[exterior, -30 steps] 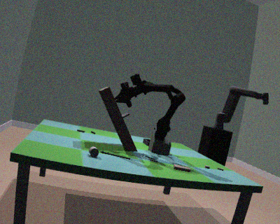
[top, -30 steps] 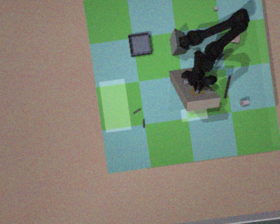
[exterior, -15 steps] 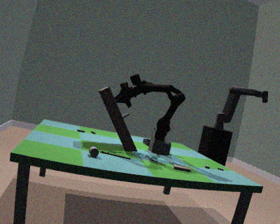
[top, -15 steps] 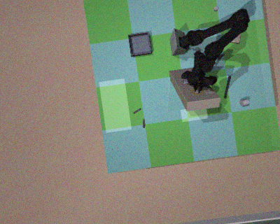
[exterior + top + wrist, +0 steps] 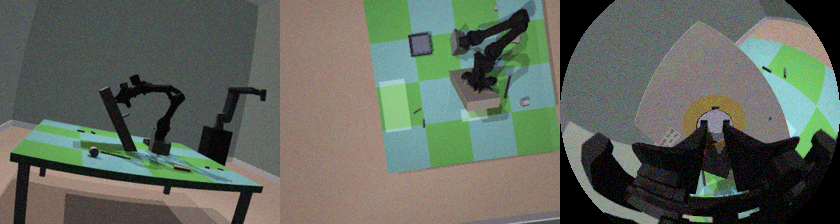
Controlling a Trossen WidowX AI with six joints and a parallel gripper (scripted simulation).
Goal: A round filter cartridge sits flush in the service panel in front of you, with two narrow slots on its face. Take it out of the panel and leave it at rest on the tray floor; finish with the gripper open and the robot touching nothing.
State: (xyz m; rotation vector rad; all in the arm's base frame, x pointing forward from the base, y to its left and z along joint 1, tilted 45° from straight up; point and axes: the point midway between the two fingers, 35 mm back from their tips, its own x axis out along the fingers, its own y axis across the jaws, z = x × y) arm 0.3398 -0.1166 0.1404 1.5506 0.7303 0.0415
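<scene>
Cartridge (image 5: 716,119) sits in the service panel (image 5: 474,101) (image 5: 118,120) (image 5: 705,65), my gripper's (image 5: 478,92) (image 5: 116,99) (image 5: 715,123) fingers partly open with nothing gripped; I'd line both tips up with its slots before pushing in square.

One tray (image 5: 409,45), one service panel (image 5: 483,103) (image 5: 118,120) (image 5: 705,65).
</scene>
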